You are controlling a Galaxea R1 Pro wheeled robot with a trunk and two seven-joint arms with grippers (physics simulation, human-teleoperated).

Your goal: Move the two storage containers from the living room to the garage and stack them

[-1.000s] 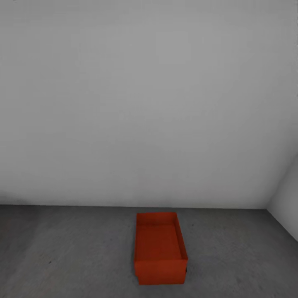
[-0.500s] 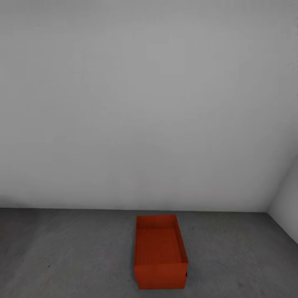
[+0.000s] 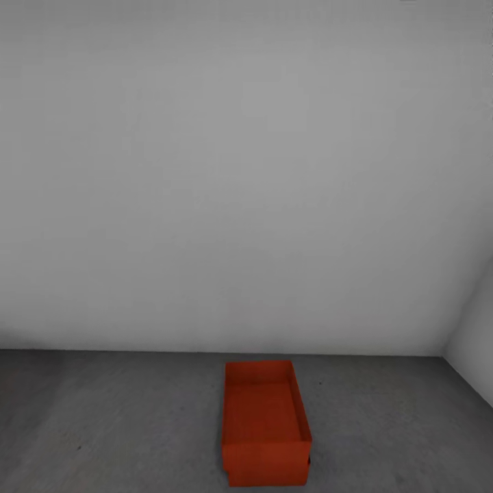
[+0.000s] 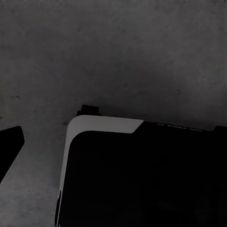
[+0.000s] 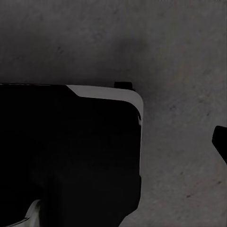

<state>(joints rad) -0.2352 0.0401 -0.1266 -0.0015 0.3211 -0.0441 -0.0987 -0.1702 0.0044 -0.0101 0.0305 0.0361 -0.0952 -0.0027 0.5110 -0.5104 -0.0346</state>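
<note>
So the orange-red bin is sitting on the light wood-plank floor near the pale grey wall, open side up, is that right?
Not quite. The storage container is open side up near the pale grey wall, but the head view shows it resting on the dark grey concrete floor, not on wood planks.

Garage: bare room. Plain pale grey wall (image 3: pixel 239 171) fills most of head view, meets 2nd wall (image 3: pixel 476 342) at corner on right. Dark grey speckled concrete floor (image 3: pixel 123 424) below; same rough concrete in both wrist views. Sole furnishing: orange-red storage bin (image 3: pixel 264 421) on floor near wall.
</note>
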